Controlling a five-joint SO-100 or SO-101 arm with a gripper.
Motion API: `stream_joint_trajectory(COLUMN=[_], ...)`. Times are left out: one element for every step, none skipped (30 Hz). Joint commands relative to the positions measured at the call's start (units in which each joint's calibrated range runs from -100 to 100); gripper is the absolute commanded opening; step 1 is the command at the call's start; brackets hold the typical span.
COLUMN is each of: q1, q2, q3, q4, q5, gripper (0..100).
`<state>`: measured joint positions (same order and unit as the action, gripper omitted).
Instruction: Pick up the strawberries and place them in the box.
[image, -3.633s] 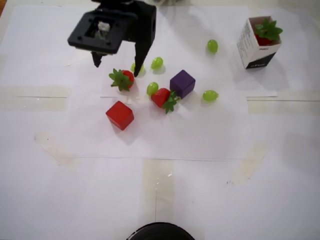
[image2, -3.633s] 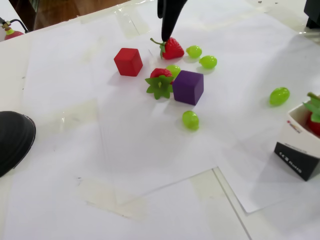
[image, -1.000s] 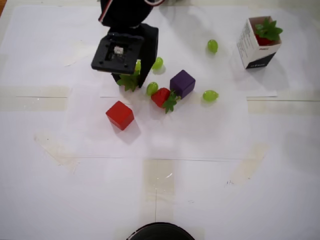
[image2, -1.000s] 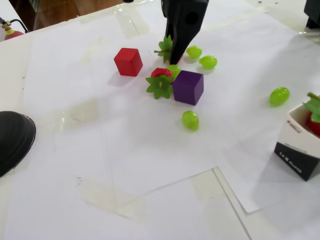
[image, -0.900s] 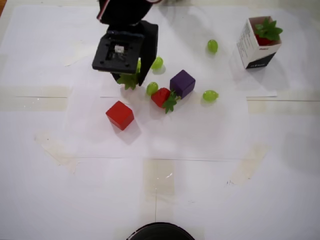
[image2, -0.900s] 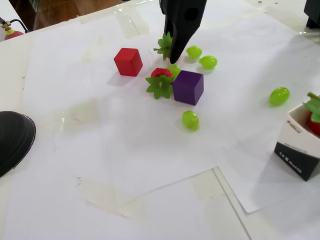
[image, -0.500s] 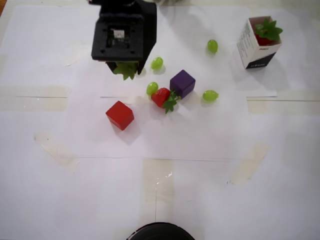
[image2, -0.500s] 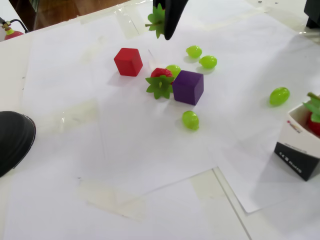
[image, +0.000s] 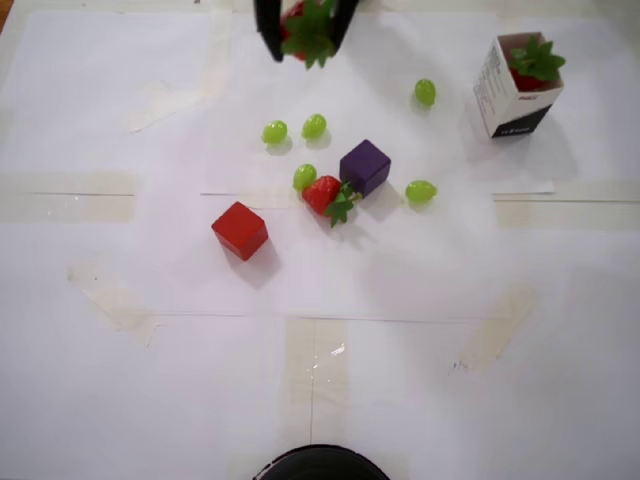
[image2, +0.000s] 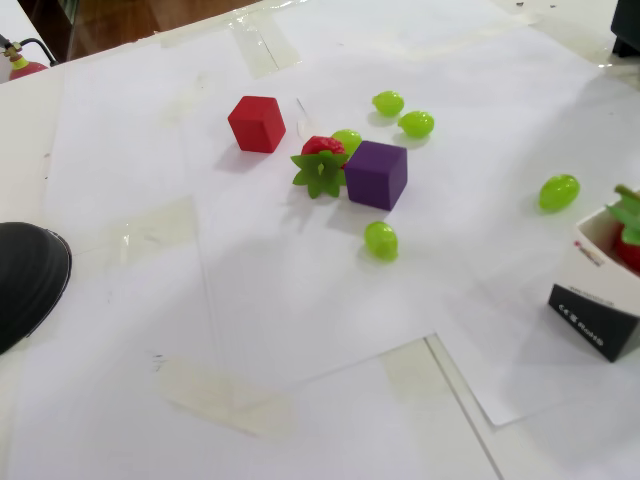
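At the top edge of the overhead view my gripper (image: 306, 30) is shut on a red strawberry (image: 308, 32) with green leaves, held high above the paper. The fixed view does not show the gripper. A second strawberry (image: 326, 195) (image2: 321, 158) lies on the paper against the purple cube (image: 365, 166) (image2: 377, 173). The white box (image: 515, 88) (image2: 601, 295) with a black band stands at the right, and a third strawberry (image: 532, 64) (image2: 630, 237) sits in its mouth.
A red cube (image: 239, 230) (image2: 256, 123) lies left of the middle. Several green grapes (image: 314, 126) (image2: 381, 240) are scattered around the purple cube. A dark round object (image: 318, 464) (image2: 25, 278) sits at the table's near edge. Tape strips cross the white paper.
My gripper closed on the left strawberry, lifted it off the paper and carried it up and to the right in the overhead view, leaving the fixed view. A grape it covered now shows.
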<state>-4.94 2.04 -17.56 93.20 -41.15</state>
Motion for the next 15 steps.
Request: stream_joint_trajectory(q1=[-9.32, -10.5, -12.12, -13.95, -16.09, -18.29, -20.5, -21.53, -22.78, -24.17, -25.79, -27.19, -28.66, -29.54, -30.5], q2=[-4.97, -4.71, -4.45, -4.02, -3.51, -2.99, -2.39, -2.13, -2.04, -1.96, -1.79, -1.53, -1.44, -1.36, -1.36], q3=[-5.44, -5.44, -5.44, -5.35, -5.08, -4.72, -4.26, -4.08, -3.72, -3.35, -3.08, -2.72, -1.81, -1.08, 0.19], q4=[4.27, 4.43, 4.51, 4.67, 4.67, 4.67, 5.16, 5.33, 5.49, 5.74, 5.74, 5.25, 4.1, 3.37, 2.55], q5=[-1.66, -1.86, -2.2, -2.64, -3.22, -3.76, -4.49, -4.84, -5.27, -5.86, -6.64, -7.28, -8.01, -8.5, -9.43], gripper=[11, 11, 11, 10, 10, 10, 10, 10, 10, 10, 11, 11, 11, 11, 11])
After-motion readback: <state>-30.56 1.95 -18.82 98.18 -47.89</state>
